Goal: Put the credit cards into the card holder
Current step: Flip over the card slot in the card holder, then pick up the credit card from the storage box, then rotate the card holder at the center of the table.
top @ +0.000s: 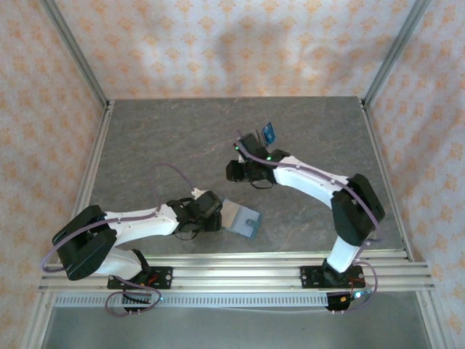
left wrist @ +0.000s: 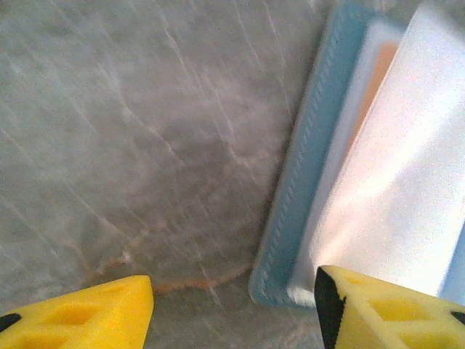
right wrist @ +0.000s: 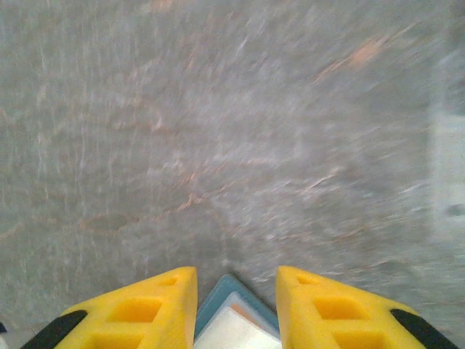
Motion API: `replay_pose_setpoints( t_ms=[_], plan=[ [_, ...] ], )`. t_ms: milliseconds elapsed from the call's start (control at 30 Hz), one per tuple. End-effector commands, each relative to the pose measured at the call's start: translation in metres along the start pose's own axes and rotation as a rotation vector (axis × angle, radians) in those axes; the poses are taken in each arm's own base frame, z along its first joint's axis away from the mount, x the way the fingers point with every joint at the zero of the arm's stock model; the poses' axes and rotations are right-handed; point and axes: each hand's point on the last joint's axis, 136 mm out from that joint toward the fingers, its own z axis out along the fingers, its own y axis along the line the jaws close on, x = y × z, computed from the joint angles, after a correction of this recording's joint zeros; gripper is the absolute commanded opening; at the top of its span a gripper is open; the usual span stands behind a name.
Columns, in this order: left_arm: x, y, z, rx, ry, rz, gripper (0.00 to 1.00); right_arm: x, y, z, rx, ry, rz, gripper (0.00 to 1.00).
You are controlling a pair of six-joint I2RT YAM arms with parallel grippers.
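- Yellow fingertips of the left jaws sit nearest my lens. They stand apart with bare bench between them and grip nothing. The right-hand tip overlaps the wallet at its near corner.
- That wallet lies open at the near middle of the bench, pale flap showing, with an orange card in a pocket.
- Over mid-bench, well apart from the wallet, are the right jaws, and a blue card stands up just beyond them. In the blurred right wrist view, the wallet below shows a blue-edged corner between the tips. They clamp nothing.
- I judge the step to be fetching a card for the wallet. I'd then come in low and edge-first, square to the pocket mouth, with the left tip pinning the flap.
- Open bench lies between the arms. The wallet sits near the front rail with the left wrist crowding its left side, so I'd approach from the far right.
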Motion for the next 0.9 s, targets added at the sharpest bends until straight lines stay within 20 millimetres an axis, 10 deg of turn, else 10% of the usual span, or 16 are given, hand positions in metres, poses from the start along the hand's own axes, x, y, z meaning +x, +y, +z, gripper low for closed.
replay_pose_setpoints(
  t_ms=[0, 267, 867],
  plan=[
    [-0.016, -0.002, -0.009, 0.042, -0.059, 0.000, 0.62, -0.013, -0.043, -0.022, 0.129, -0.035, 0.011, 0.32],
    [-0.033, -0.031, -0.017, 0.111, -0.047, 0.073, 0.62, -0.036, -0.089, -0.023, 0.267, -0.029, 0.022, 0.32],
    [-0.019, -0.029, 0.024, 0.060, 0.038, 0.089, 0.55, -0.047, -0.117, 0.003, 0.441, 0.052, -0.043, 0.30]
  ],
)
